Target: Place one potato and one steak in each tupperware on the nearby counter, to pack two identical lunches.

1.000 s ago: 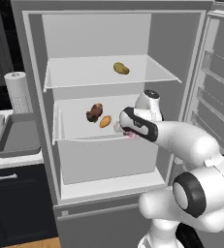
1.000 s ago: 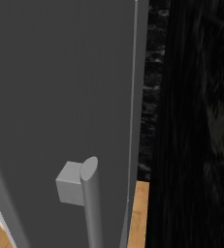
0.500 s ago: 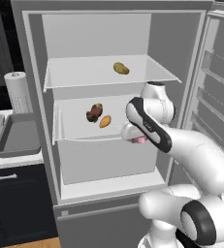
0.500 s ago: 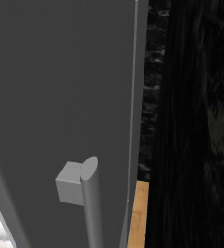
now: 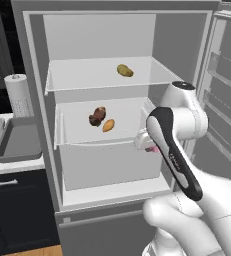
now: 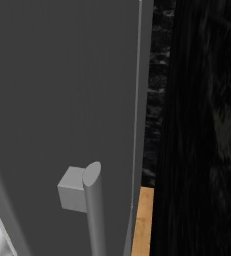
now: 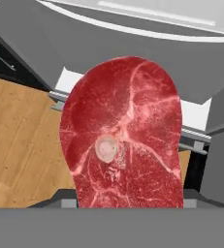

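Though its fingertips are hidden, the gripper (image 5: 149, 148) seems clamped on a raw steak (image 7: 123, 150) beside the fridge shelf (image 5: 107, 137).

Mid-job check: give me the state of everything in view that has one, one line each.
Fridge door: swung open.
Steak: held up in front of the hand camera, off the shelves.
Gripper: shut on the steak.
Potato: lying on the upper fridge shelf.
Second potato: on the middle shelf, beside a dark steak.
Tray: flat on the counter.
Paper towel roll: upright.

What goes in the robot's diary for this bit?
gripper: shut on steak | fridge: open | shelves: two potatoes, another steak
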Available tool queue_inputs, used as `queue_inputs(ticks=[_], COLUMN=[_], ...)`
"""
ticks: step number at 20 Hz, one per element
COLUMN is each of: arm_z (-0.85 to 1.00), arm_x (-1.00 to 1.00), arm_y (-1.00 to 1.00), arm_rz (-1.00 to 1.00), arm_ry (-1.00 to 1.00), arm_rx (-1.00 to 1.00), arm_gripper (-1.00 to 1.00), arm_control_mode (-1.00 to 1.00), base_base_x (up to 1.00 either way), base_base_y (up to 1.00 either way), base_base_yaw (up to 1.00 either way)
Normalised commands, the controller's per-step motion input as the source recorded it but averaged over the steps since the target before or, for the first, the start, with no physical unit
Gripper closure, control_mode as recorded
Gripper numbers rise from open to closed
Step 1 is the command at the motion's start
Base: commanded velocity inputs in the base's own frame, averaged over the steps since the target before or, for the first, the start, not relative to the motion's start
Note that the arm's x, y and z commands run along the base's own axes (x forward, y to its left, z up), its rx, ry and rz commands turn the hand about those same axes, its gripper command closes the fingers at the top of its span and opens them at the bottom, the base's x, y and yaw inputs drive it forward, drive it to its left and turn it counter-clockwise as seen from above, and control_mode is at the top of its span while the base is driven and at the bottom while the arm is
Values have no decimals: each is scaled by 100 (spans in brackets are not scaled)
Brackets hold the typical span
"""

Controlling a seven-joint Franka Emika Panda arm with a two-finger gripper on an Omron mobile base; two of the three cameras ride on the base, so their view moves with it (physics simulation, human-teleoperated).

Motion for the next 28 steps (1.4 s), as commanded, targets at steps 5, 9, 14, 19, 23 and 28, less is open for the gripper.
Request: queue_inputs(ticks=[5,9,14,19,23,28], arm_z=[21,0,0,0,0,0], arm_x=[-73,-14,0,0,0,0], arm_y=[0,0,0,0,0,0], arm_rz=[-4,-2,0,0,0,0], arm_ry=[-21,-4,0,0,0,0], arm_rx=[-2,0,0,0,0,0], arm_gripper=[100,100,100,100,100,100], arm_control_mode=[-100,100,100,100,100,100], base_base_x=[0,-28,-25,-9,0,0], base_base_y=[0,2,45,98,100,100], base_base_yaw=[0,-7,-5,-1,-1,0])
